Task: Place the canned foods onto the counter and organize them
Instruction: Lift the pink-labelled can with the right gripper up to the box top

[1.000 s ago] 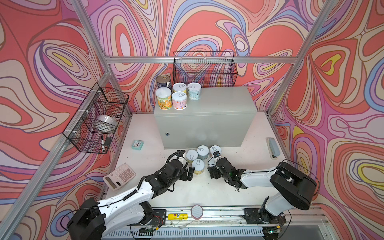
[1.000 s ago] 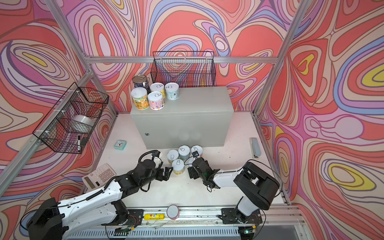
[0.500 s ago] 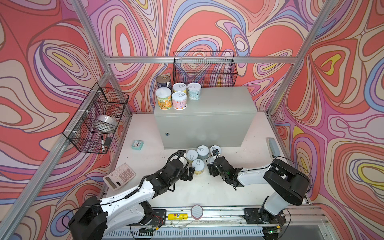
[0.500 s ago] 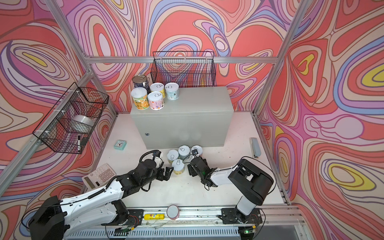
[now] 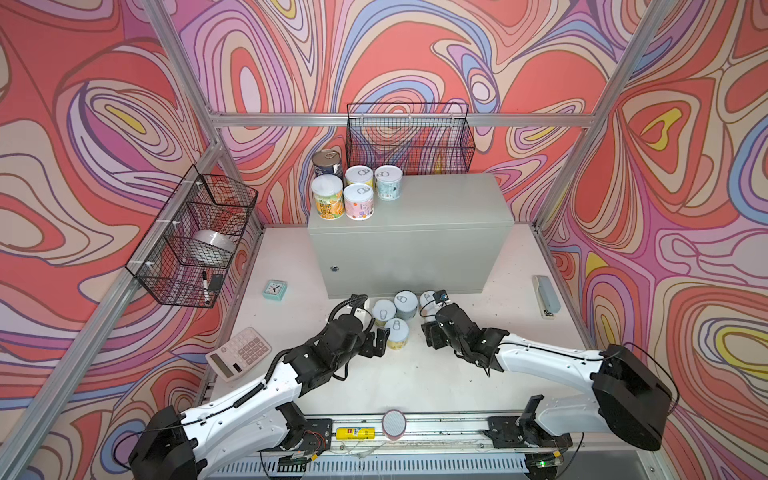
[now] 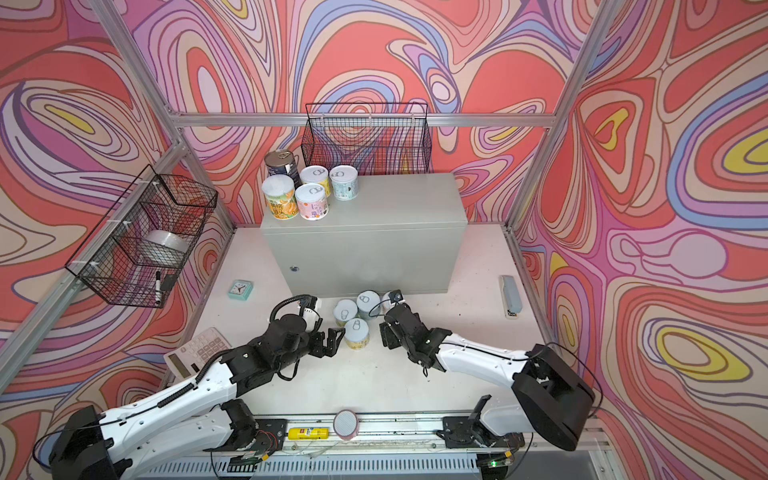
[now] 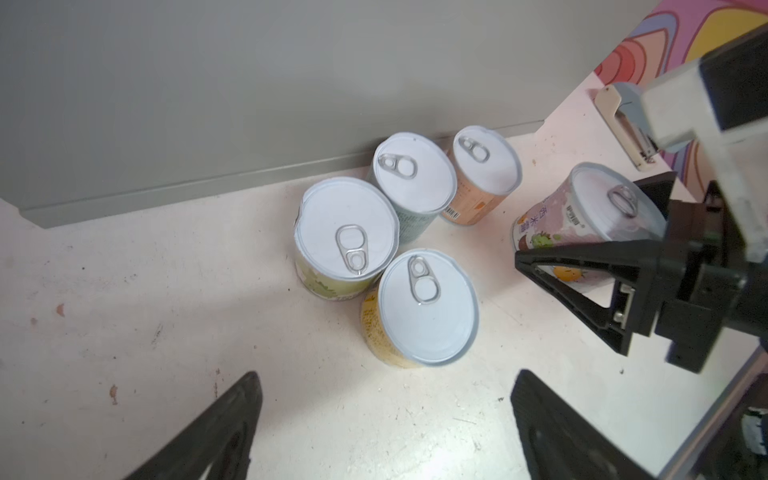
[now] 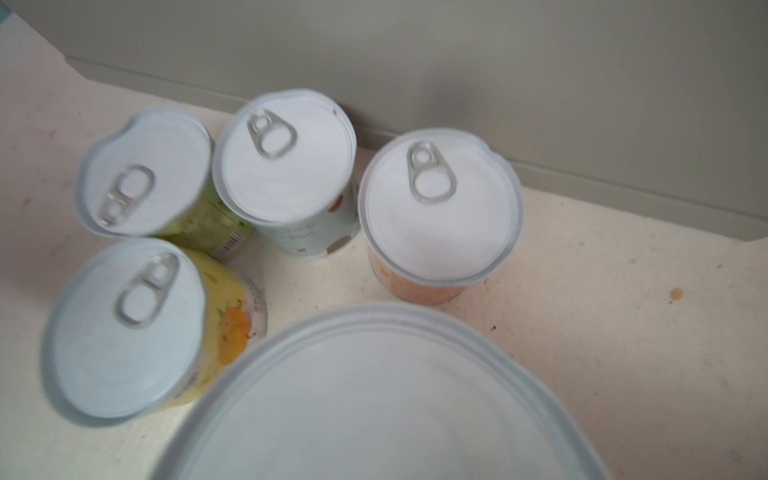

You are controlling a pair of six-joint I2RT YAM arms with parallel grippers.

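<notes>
Several canned foods stand at the left end of the grey counter (image 5: 432,216), among them a dark blue tall one (image 5: 327,163) and a yellow-orange one (image 5: 327,201). On the floor before the counter a few short cans cluster, the nearest yellow-labelled (image 7: 428,307). My left gripper (image 7: 384,378) is open just short of that yellow can (image 5: 397,332), with nothing between its fingers. My right gripper (image 5: 432,332) is shut on a purple-labelled can (image 7: 552,232), which tilts slightly. Its white lid (image 8: 382,399) fills the near part of the right wrist view. The arm hides that can in both top views.
A calculator (image 5: 239,353) and a small teal clock (image 5: 275,289) lie on the left of the floor, and a stapler (image 5: 546,297) on the right. A yellow tube (image 5: 355,433) and a round disc (image 5: 394,423) rest on the front rail. Wire baskets (image 5: 409,139) (image 5: 195,241) hang on the walls.
My right gripper closed on the purple-labelled can and rose a little. The left arm has hardly moved and stays open.
</notes>
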